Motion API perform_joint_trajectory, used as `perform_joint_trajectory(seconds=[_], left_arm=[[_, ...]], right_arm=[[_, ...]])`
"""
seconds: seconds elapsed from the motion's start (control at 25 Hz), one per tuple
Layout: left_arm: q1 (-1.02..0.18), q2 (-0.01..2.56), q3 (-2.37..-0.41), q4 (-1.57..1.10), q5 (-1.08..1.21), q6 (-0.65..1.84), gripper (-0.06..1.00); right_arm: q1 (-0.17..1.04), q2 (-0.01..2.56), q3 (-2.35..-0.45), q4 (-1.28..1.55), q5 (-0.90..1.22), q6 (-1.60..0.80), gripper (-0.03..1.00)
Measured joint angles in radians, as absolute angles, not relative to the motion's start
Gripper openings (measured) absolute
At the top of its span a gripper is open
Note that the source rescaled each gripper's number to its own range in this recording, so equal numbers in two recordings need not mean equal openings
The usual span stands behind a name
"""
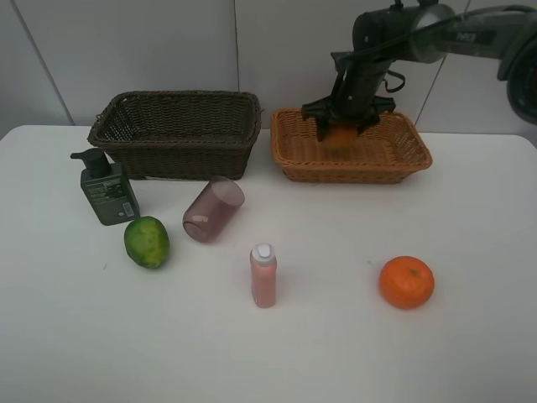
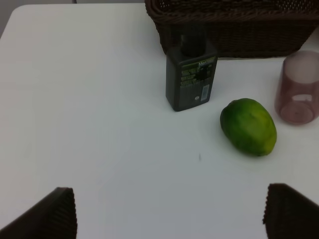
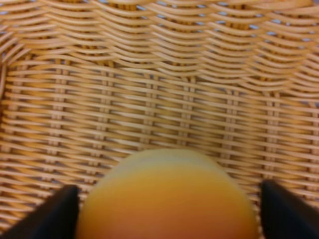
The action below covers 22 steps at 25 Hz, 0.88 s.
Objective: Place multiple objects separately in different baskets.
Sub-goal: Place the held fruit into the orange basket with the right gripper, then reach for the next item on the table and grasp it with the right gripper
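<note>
My right gripper [image 1: 340,126] hangs open inside the light orange-tan basket [image 1: 352,168], with the red-yellow fruit [image 1: 340,137] between its spread fingers. In the right wrist view the fruit [image 3: 167,199] sits on the basket's weave [image 3: 149,74], with a thin gap to each finger. My left gripper [image 2: 167,214] is open and empty above the table, short of the green fruit [image 2: 248,127] and the dark green pump bottle [image 2: 192,74]. The purple cup [image 1: 214,210] lies on its side. The pink bottle [image 1: 263,275] stands upright, and the orange [image 1: 406,282] sits front right.
The dark brown basket [image 1: 180,155] stands at the back left, behind the pump bottle [image 1: 107,189] and the green fruit [image 1: 147,242]. The cup [image 2: 299,87] lies just right of the green fruit. The left arm does not show in the exterior high view.
</note>
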State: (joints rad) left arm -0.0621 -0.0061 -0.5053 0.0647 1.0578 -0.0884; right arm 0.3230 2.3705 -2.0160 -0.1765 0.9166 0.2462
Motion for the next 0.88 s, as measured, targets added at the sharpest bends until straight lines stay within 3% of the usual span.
perform_joint_trajectory(seconds=[0.08, 0.2, 0.6, 0.88], left_arm=[[-0.062, -0.006, -0.505, 0.065, 1.058, -0.088, 0.94], [-0.062, -0.006, -0.505, 0.065, 1.058, -0.088, 0.94], [-0.062, -0.006, -0.505, 0.065, 1.058, -0.088, 0.94], [-0.062, -0.006, -0.505, 0.065, 1.058, -0.088, 0.94]], right_arm=[[0.323, 2.371, -2.016, -0.184, 0.915, 0.246, 0.84], [0.323, 2.371, -2.016, -0.186, 0.926, 0.246, 0.97], [0.324, 2.293, -2.016, -0.161, 1.200, 0.072, 1.00], [0.332, 2.211, -1.983, -0.038, 1.214, 0.036, 1.00]])
